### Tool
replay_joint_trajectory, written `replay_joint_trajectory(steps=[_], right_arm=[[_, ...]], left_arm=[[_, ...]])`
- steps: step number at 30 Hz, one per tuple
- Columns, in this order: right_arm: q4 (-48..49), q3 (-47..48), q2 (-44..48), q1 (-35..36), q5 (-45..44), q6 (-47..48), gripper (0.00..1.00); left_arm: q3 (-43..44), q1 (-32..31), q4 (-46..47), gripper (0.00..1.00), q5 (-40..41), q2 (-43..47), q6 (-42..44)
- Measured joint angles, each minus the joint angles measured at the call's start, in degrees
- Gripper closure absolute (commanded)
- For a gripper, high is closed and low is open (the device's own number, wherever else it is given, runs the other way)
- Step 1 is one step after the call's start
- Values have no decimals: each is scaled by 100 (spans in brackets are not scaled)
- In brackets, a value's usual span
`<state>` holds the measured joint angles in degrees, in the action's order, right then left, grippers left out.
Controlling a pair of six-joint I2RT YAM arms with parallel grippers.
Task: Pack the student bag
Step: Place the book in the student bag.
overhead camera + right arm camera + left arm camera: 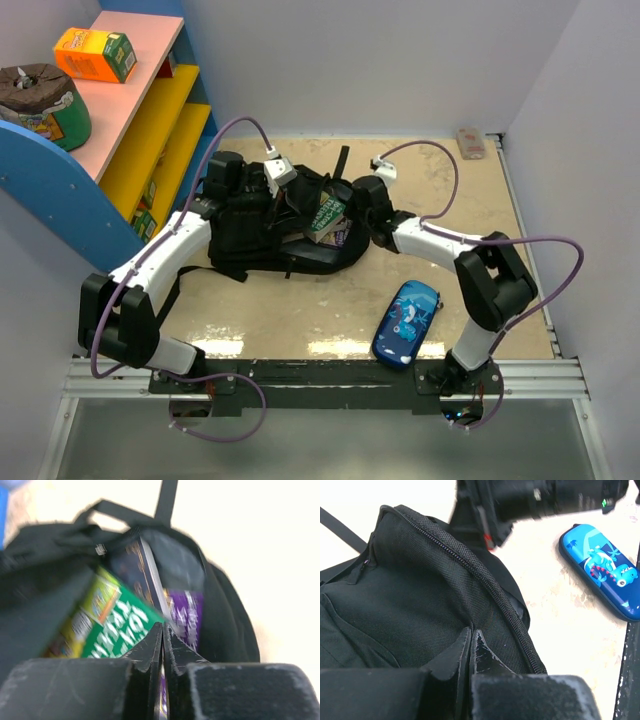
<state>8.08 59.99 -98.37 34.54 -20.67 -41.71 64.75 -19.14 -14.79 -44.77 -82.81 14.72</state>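
Centre of tabletop (300,310): black backpack (250,245) lying open, green book (120,627) inside. Left gripper (471,631) closed, pinching backpack fabric. Right gripper (163,626) closed, empty, at opening. Pencil case (406,322) lower right.

A: How is the left arm (170,245) set?
B: It is stretched forward from its base, bent at the elbow, the wrist turned inward toward the middle. The left gripper (471,631) is seen with its jaws pressed together.
A: And the right arm (430,238)?
B: It is folded sharply at the elbow, the forearm laid leftward. The right gripper (163,626) is likewise closed, only a hairline seam being seen between the fingers (145,655).
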Motion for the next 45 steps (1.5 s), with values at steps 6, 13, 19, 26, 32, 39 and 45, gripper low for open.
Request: replay_joint_trajectory(steps=[6, 13, 19, 26, 32, 39, 45], right_arm=[[-52, 129, 72, 42, -4, -20, 100], [48, -741, 848, 1073, 131, -297, 100], [516, -1080, 863, 1602, 413, -424, 100], [557, -505, -63, 1438, 179, -328, 100], [509, -348, 50, 1029, -262, -186, 83], [-450, -581, 1335, 979, -208, -236, 20], [-2302, -907, 1954, 979, 79, -988, 1]], left_arm=[[-79, 0, 0, 100, -2, 35, 92], [-92, 0, 9, 100, 2, 59, 98], [-92, 0, 11, 100, 2, 61, 96], [-92, 0, 2, 100, 2, 66, 105], [-90, 0, -61, 100, 7, 74, 203], [-90, 0, -79, 100, 4, 96, 245], [-90, 0, -116, 100, 9, 162, 247]])
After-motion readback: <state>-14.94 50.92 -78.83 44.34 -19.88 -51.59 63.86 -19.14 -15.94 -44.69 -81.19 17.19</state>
